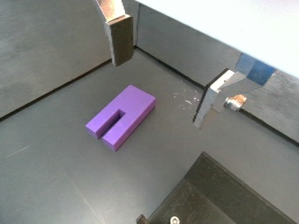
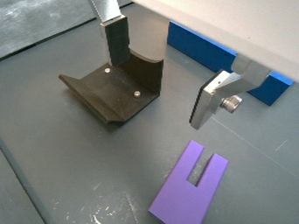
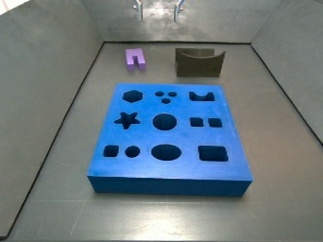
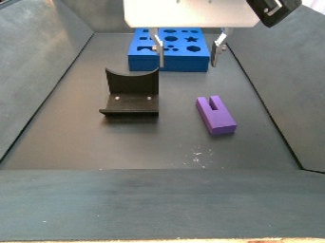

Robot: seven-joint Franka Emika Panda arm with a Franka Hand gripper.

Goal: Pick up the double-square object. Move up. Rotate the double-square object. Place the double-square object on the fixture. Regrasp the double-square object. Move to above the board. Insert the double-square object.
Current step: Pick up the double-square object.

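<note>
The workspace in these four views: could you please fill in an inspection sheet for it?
Surface: dark grey floor, faint scuffs.
Job's things: double-square object lying flat on floor, unheld; fixture beside it, apart, nothing on it; board flat, cut-outs unfilled.
Clutter: nothing seen.
Grippers: gripper open, holding nothing, above the floor between block and fixture.
Cables: nothing seen.
Surroundings: dark enclosure walls.

Claw [image 1: 163, 77] high, open; clear floor around double-square object [image 1: 121, 116]; fixture [image 4: 131, 95] apparently well aside.
</note>
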